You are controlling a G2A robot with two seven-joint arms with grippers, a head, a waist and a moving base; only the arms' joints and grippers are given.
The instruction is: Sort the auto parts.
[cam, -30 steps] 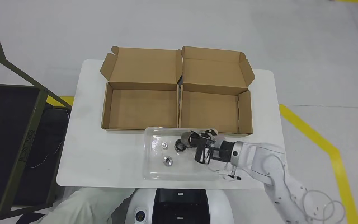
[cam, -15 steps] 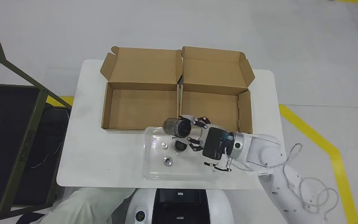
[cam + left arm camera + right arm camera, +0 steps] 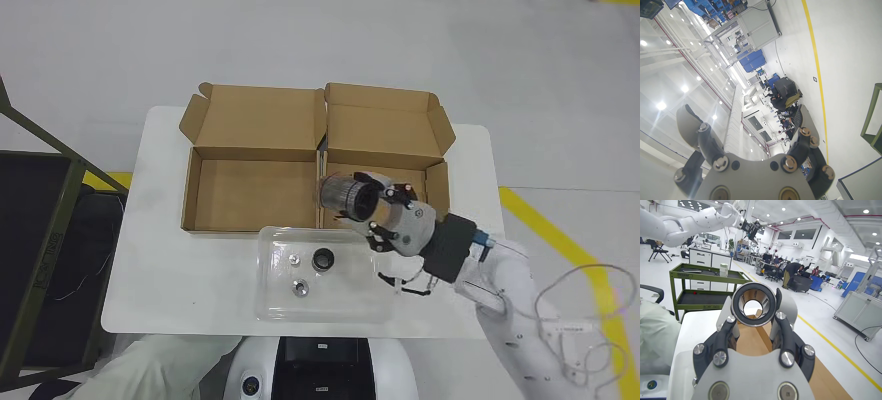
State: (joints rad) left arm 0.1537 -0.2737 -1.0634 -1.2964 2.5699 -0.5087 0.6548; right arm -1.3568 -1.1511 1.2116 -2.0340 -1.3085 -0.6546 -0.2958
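Observation:
My right gripper (image 3: 372, 203) is shut on a metal cylinder bearing (image 3: 348, 195), holding it in the air above the near edge of the right cardboard box (image 3: 385, 195). In the right wrist view the bearing (image 3: 753, 305) sits between the two fingers, its hollow bore facing the camera, with the box (image 3: 753, 340) below. A clear plastic tray (image 3: 275, 300) at the table's front holds a black ring part (image 3: 322, 259) and two small metal nuts (image 3: 294, 259) (image 3: 299, 288). My left gripper (image 3: 744, 121) is open, held off the table and pointing sideways at the room.
The left cardboard box (image 3: 255, 190) stands beside the right one, both with lids folded back. A green cart (image 3: 702, 289) stands beyond the white table (image 3: 170, 220). A dark chair (image 3: 45, 260) is to the left of the table.
My right gripper has lifted the cylinder bearing out of the tray and carried it back and to the right, over the right box's near edge. The black ring stays in the tray.

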